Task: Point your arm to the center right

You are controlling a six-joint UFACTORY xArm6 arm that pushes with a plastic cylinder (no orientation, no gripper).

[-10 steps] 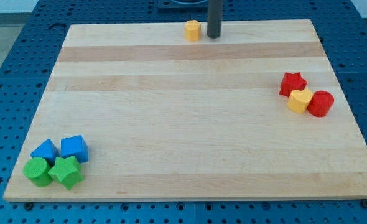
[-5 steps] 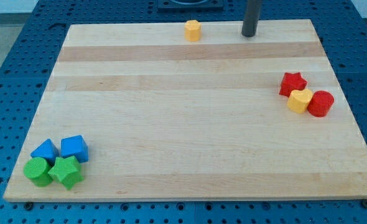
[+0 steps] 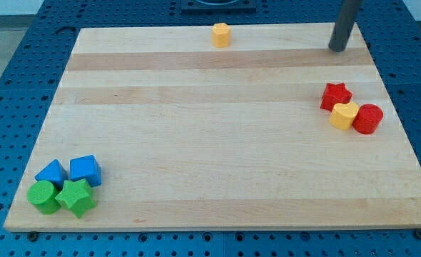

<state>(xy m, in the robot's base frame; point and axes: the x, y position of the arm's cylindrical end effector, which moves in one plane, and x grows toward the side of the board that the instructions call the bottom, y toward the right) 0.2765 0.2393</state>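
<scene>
Rightward now, my tip [image 3: 337,50] sits well behind the red star [image 3: 335,94].

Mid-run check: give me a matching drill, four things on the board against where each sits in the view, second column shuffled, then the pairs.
Things:
1. my tip
2. yellow hexagon block
3. red star block
4. green star block

Places:
A. bottom left, in the blue and green cluster
B. top right, near the board's far edge
C. top centre, standing alone
D. right side, touching the yellow heart block

Pairs: 1-B, 2-C, 3-D, 4-A
</scene>
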